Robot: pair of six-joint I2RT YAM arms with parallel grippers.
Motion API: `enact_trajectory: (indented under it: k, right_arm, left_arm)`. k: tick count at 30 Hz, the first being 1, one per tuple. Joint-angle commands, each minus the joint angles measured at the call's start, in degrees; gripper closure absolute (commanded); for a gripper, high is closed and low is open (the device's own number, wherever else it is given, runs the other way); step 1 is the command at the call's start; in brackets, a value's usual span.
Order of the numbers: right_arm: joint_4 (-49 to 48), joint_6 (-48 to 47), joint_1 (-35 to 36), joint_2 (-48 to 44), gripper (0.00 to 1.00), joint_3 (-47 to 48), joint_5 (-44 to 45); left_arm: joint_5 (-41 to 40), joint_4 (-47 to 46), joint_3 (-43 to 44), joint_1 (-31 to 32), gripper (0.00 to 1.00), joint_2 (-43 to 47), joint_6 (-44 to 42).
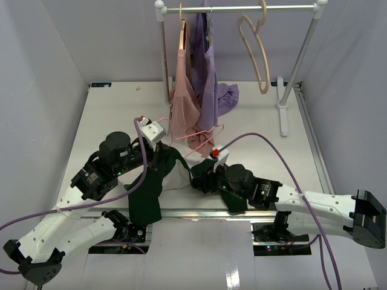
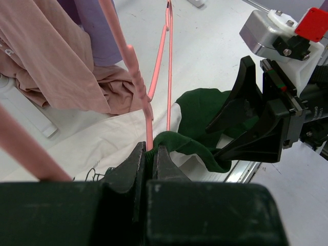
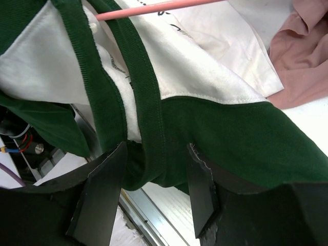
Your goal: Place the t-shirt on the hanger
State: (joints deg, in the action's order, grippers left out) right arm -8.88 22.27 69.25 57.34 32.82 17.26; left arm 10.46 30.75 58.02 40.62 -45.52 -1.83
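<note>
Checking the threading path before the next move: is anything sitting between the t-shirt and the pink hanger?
Nothing visible separates them. The hanger already touches the t-shirt; its wire runs down to the green collar at the left gripper. The dusty-pink garment lies just behind.

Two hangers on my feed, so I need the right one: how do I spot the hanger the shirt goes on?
Start at the clothes rack at the table's far edge, then drop to the left gripper below the hanging pink top. The hanger is held up there: thin pink wire, unlike the thick beige wooden hanger on the rail.

the cream-and-dark-green t-shirt [image 1: 158,179] hangs bunched from the left gripper, the thin pink hanger [image 2: 160,66] rising from it.
</note>
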Motion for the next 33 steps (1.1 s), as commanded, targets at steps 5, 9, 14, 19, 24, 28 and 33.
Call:
enact_trajectory:
  k: [5,9,14,19,24,28,33]
  right_arm:
    - [-6.38,1.74,1.17,2.75,0.46,-0.99,2.72]
    - [-6.81,2.30,1.48,4.49,0.50,-1.23,3.78]
    - [-3.97,3.47,1.68,4.28,0.89,-1.43,9.92]
    - [0.60,2.68,-4.22,-0.28,0.92,-1.88,16.42]
    - [4.00,1.56,-15.76,-6.89,0.92,-1.59,10.88]
    - [6.50,0.50,-20.28,-9.79,0.92,0.04,9.12]
    - [8.69,-1.45,-21.22,-9.95,0.92,3.65,9.36]
  left_arm:
    - [-0.85,-3.61,0.28,0.16,1.00,1.40,1.17]
    - [-0.40,-3.84,0.24,0.16,1.00,1.65,1.22]
    - [1.92,-3.86,0.61,0.16,1.00,2.09,1.22]
    - [7.35,-2.85,-0.92,0.16,1.00,4.96,-2.67]
    - [9.87,1.13,-0.89,0.16,1.00,6.34,-5.50]
    - [10.89,2.91,-0.98,0.16,1.00,6.67,-7.04]
    - [13.06,4.14,-0.98,0.16,1.00,5.04,-7.48]
